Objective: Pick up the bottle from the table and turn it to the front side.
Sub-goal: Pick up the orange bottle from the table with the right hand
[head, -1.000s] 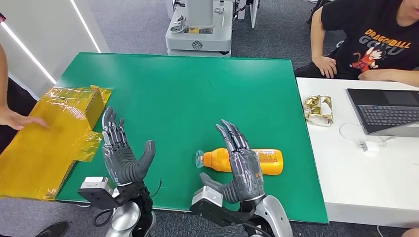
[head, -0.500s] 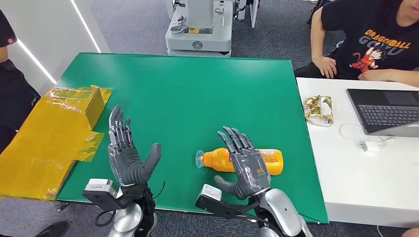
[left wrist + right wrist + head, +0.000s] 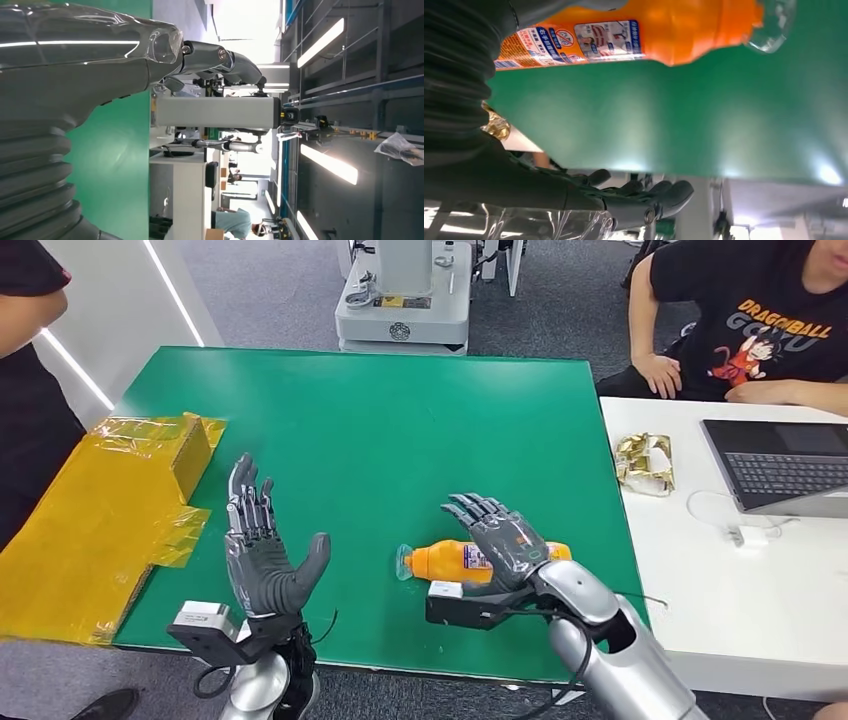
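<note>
One bottle (image 3: 468, 562) on your green tabletop (image 3: 400, 430), lying on its side near the front edge, right of centre, orange body with a clear cap end pointing toward the robot's left and a printed label wrapped round the middle; in the right wrist view the bottle (image 3: 634, 35) shows the label in blue, white and red print, text too small to read, clear cap at one end. Your right hand (image 3: 505, 545) is over the bottle's label end, palm down, fingers (image 3: 470, 508) spread and stretched forward past it; whether they touch the bottle you cannot tell, they are not wrapped round it and hold nothing. Right hand (image 3: 484, 165) in its wrist view partly covers the bottle. Your left hand (image 3: 262, 555) is raised above the tabletop's front left part, palm facing inward, fingers straight up and apart, thumb out, holding nothing; left hand (image 3: 75, 75) in its wrist view shows the same, nothing in it. Count: one bottle, two robot hands, one yellow taped box (image 3: 110, 510) on the tabletop's left part, one gold crumpled wrapper (image 3: 645, 462) and one laptop (image 3: 780, 465) on the white side table (image 3: 720, 580), two people, one seated far right (image 3: 760, 330), one standing at left (image 3: 25, 360)
</note>
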